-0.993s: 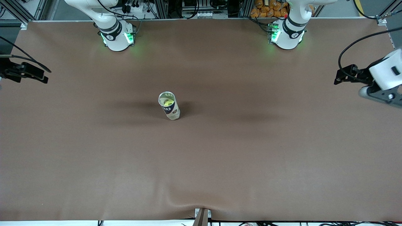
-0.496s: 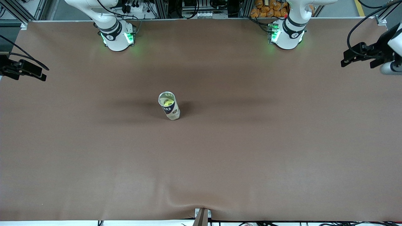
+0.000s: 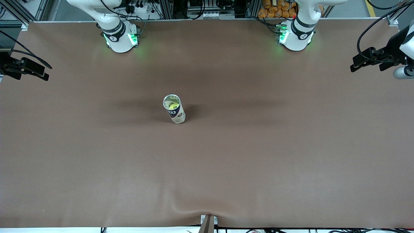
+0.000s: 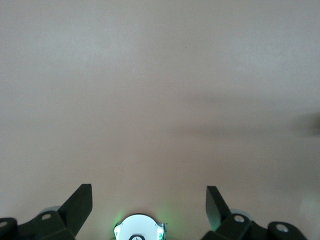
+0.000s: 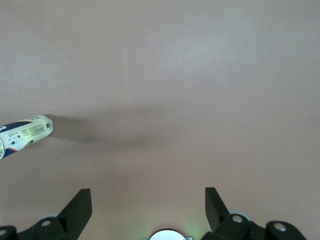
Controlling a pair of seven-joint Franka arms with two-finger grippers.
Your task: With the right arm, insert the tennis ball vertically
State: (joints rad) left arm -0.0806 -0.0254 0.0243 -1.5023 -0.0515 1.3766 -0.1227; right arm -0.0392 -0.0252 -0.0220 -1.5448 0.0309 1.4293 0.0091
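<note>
A tall tennis ball can (image 3: 176, 113) stands upright and open-topped in the middle of the table. A yellow tennis ball (image 3: 171, 105) sits inside it. The can also shows in the right wrist view (image 5: 25, 132). My right gripper (image 3: 32, 69) hangs over the table edge at the right arm's end, well away from the can. Its fingers are wide apart and empty in the right wrist view (image 5: 148, 195). My left gripper (image 3: 362, 61) hangs over the table edge at the left arm's end. It is open and empty in the left wrist view (image 4: 149, 192).
The brown table cover (image 3: 258, 145) has a raised wrinkle at its edge nearest the front camera (image 3: 207, 212). The two arm bases (image 3: 121, 38) (image 3: 296, 37) stand along the edge farthest from that camera, lit green. The left arm's base shows in the left wrist view (image 4: 139, 227).
My left gripper has swung toward the bases' edge of the table and out over the table's end. My right gripper has shifted slightly the same way. The can has not moved.
</note>
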